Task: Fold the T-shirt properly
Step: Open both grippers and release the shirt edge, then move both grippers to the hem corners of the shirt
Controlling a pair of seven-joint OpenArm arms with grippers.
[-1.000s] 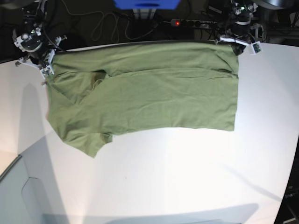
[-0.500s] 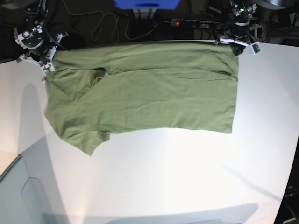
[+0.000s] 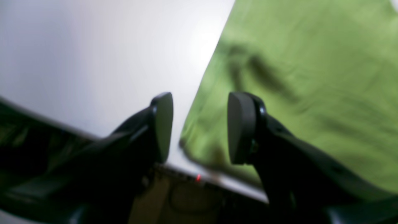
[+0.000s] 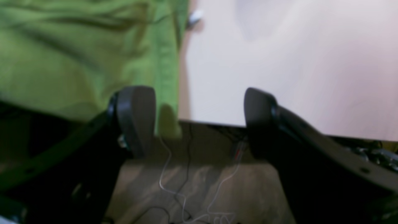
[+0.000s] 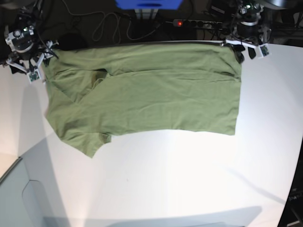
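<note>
The olive-green T-shirt (image 5: 151, 94) lies spread across the far part of the white table (image 5: 189, 179), with a sleeve pointing to the front left. My left gripper (image 5: 246, 51) is open and empty just past the shirt's far right corner. In the left wrist view the left gripper (image 3: 200, 127) hangs over the shirt's edge (image 3: 311, 77), jaws apart. My right gripper (image 5: 33, 70) is open and empty just left of the shirt's far left corner. In the right wrist view the right gripper (image 4: 197, 121) is wide open, with the shirt (image 4: 77, 56) to its left.
The table's far edge runs right behind the shirt. Beyond it lie a power strip with a red light (image 5: 189, 22), loose cables (image 5: 104, 23) and a blue object (image 5: 147, 4). The floor with thin wires (image 4: 186, 186) shows under the right gripper.
Both grippers have let go of the shirt's far corners and opened. The right gripper has moved left off the cloth, the left one slightly right. The shirt has settled flat.
</note>
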